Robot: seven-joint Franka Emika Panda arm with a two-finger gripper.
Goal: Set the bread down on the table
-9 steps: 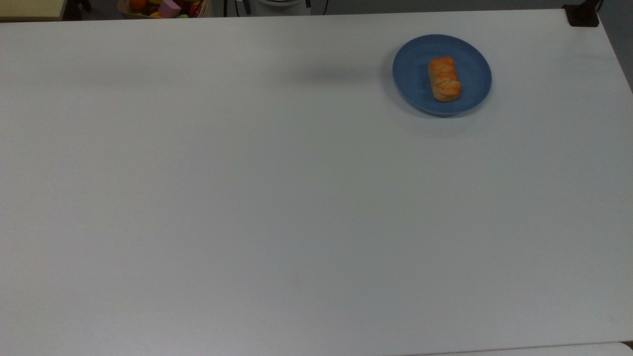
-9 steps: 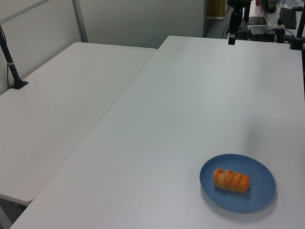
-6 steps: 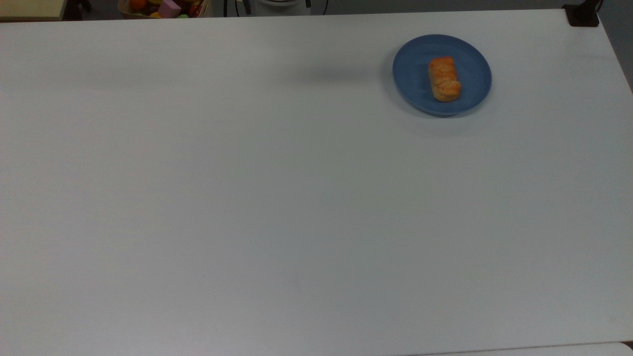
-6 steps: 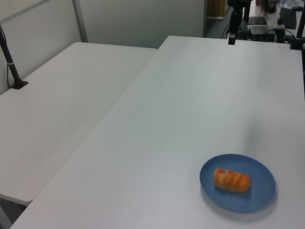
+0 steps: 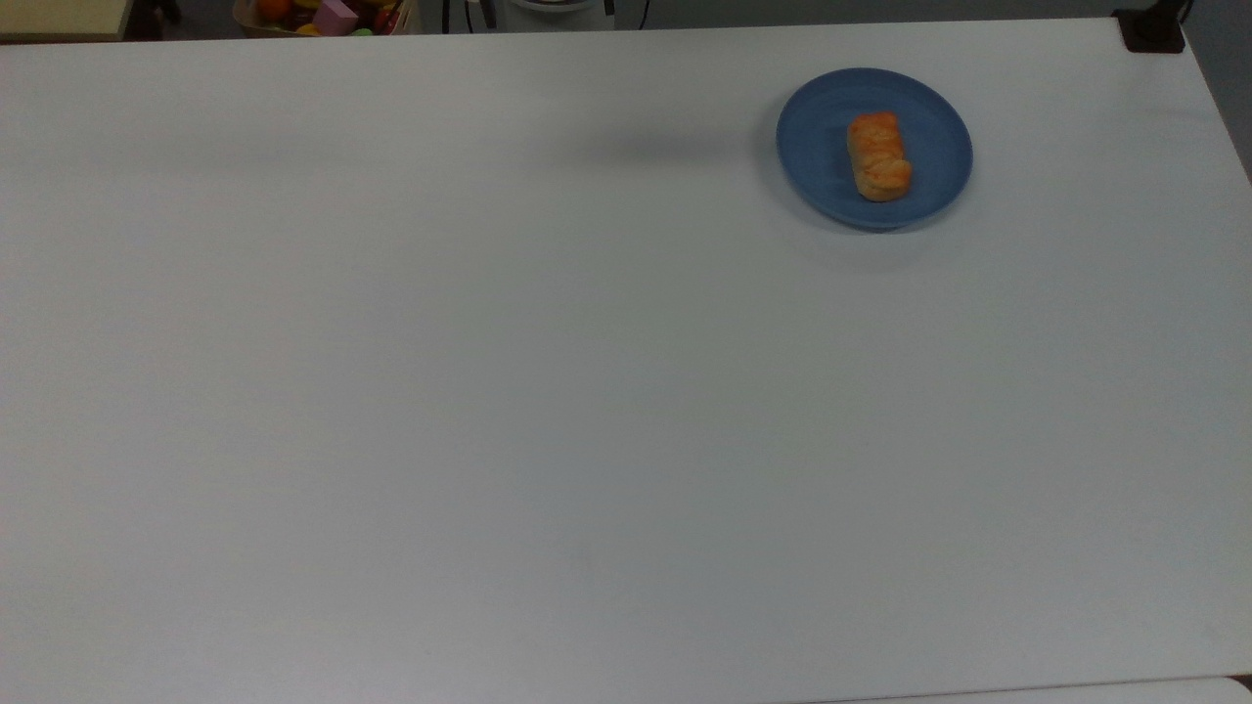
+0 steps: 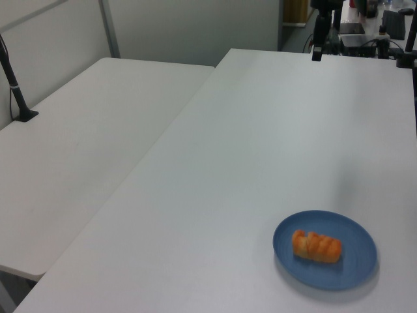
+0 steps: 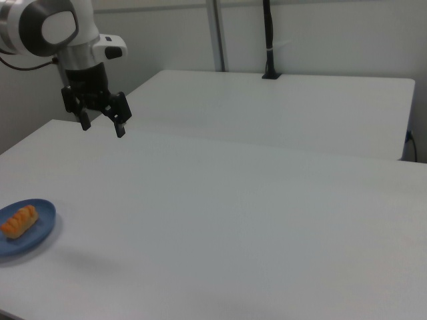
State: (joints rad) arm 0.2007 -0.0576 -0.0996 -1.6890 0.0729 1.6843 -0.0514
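Observation:
The bread (image 5: 878, 156) (image 6: 316, 246) (image 7: 19, 221), a small golden-orange braided roll, lies on a round blue plate (image 5: 817, 147) (image 6: 352, 267) (image 7: 37, 235) near a corner of the white table (image 5: 587, 391) (image 6: 260, 150) (image 7: 233, 213). In the right view my gripper (image 7: 103, 126) hangs open in the air, well above the table and up and to the right of the plate, with nothing between its fingers. It is far from the bread.
A basket of coloured toys (image 5: 323, 15) sits beyond the table's far edge in the top view. A black camera clamp (image 5: 1152, 29) grips the table's corner. A second white table (image 6: 78, 150) (image 7: 280, 107) adjoins this one, with a black post (image 7: 269, 40) on it.

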